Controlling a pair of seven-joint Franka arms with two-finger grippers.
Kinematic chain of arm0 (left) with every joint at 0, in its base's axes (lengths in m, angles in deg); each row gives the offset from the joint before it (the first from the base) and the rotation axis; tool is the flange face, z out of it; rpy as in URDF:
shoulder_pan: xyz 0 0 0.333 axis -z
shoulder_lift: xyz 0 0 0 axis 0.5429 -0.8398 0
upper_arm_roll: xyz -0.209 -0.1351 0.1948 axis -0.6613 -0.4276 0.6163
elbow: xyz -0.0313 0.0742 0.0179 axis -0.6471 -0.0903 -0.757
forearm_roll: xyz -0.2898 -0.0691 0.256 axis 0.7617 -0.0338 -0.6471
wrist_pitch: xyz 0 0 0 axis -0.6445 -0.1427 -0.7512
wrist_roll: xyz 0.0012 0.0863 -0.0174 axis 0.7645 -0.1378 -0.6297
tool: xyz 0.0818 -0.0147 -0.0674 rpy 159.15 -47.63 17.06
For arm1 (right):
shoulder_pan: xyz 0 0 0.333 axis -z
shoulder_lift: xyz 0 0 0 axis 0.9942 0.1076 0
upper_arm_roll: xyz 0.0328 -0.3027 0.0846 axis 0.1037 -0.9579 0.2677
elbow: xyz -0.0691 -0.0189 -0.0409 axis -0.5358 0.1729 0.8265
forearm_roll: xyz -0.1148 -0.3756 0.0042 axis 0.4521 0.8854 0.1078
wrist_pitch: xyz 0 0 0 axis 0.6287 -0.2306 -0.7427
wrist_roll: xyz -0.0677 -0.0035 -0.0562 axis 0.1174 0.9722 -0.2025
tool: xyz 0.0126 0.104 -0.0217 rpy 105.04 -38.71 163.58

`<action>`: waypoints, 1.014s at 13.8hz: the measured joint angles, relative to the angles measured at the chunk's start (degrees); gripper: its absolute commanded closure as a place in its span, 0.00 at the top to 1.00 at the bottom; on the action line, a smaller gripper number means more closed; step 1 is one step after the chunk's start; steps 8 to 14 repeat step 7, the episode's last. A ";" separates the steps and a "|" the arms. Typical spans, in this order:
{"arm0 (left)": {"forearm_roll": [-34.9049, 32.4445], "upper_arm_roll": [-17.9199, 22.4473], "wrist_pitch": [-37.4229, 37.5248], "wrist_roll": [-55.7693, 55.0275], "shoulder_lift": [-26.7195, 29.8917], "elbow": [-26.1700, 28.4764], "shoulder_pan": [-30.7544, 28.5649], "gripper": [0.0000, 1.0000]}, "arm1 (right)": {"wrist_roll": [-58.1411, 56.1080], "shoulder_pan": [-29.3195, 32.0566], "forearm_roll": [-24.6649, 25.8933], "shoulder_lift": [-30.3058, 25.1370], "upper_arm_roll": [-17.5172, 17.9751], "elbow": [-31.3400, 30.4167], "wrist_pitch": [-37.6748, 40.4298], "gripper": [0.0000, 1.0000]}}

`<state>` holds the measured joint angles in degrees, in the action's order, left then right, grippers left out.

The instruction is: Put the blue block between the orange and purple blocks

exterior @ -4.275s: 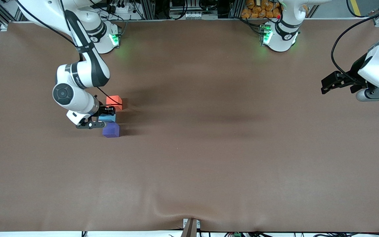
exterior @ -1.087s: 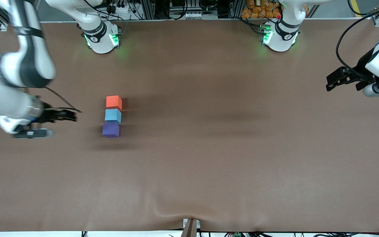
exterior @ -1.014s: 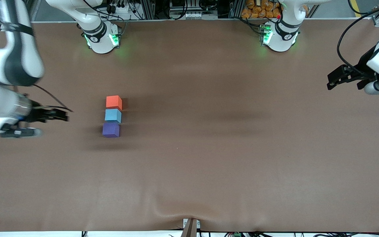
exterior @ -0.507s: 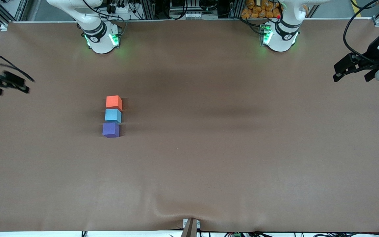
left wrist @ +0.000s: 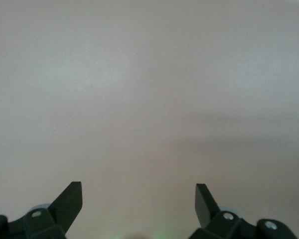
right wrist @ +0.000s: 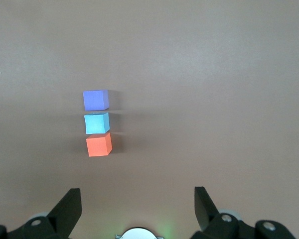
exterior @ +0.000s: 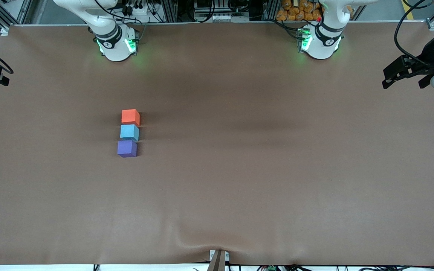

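the blue block (exterior: 129,132) sits on the worktop (exterior: 262,180) in a row between the orange block (exterior: 130,116) and the purple block (exterior: 127,148), just beside each. the right gripper (right wrist: 134,199) hangs high with jaws spread wide and empty, the row well apart from them. the left gripper (left wrist: 138,196) waits over bare worktop at its own end, jaws wide and empty.

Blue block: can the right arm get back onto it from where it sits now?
Probably yes. The blue block lies uncovered between its neighbours, and the right end effector, open and high near the table's edge, has nothing between.
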<state>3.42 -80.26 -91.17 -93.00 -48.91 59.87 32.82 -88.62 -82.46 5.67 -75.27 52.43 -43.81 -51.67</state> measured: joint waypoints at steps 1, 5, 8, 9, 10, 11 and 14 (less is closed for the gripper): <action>0.00 -0.07 0.13 0.00 0.00 -0.05 0.00 1.00 | 0.00 0.00 0.01 0.00 -0.01 0.04 0.14 1.00; 0.00 0.07 0.27 0.00 0.00 -0.09 0.00 1.00 | 0.02 0.00 0.05 0.00 -0.30 0.08 1.03 1.00; 0.00 0.12 0.30 0.00 0.00 -0.09 0.00 1.00 | 0.02 0.00 0.05 0.00 -0.31 0.08 1.39 1.00; 0.00 0.12 0.30 0.00 0.00 -0.09 0.00 1.00 | 0.02 0.00 0.05 0.00 -0.31 0.08 1.39 1.00; 0.00 0.12 0.30 0.00 0.00 -0.09 0.00 1.00 | 0.02 0.00 0.05 0.00 -0.31 0.08 1.39 1.00; 0.00 0.12 0.30 0.00 0.00 -0.09 0.00 1.00 | 0.02 0.00 0.05 0.00 -0.31 0.08 1.39 1.00; 0.00 0.12 0.30 0.00 0.00 -0.09 0.00 1.00 | 0.02 0.00 0.05 0.00 -0.31 0.08 1.39 1.00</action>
